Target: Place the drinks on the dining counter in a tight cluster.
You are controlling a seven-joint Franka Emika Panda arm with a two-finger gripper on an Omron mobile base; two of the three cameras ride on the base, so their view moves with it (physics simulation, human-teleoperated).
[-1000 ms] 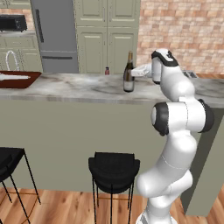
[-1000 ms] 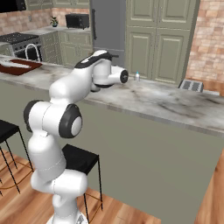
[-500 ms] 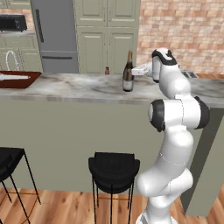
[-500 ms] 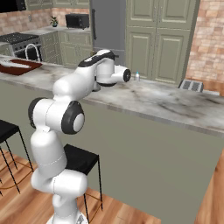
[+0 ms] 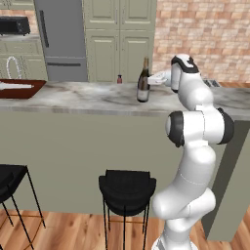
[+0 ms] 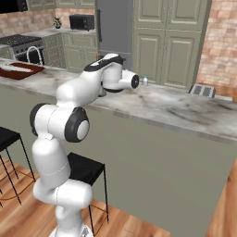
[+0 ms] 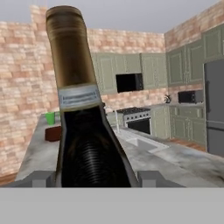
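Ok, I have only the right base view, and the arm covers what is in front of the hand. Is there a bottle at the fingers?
Observer: Yes. In the hand view the wine bottle stands between the fingers, which sit against both its sides.
Operator: Is it lifted, or on the counter?
Observer: In the left base view it is upright, and its base seems to rest on the dining counter.
Operator: And where is the maroon bottle?
Observer: In the left base view the maroon bottle stands apart, to the left of the wine bottle, near the counter's far edge.
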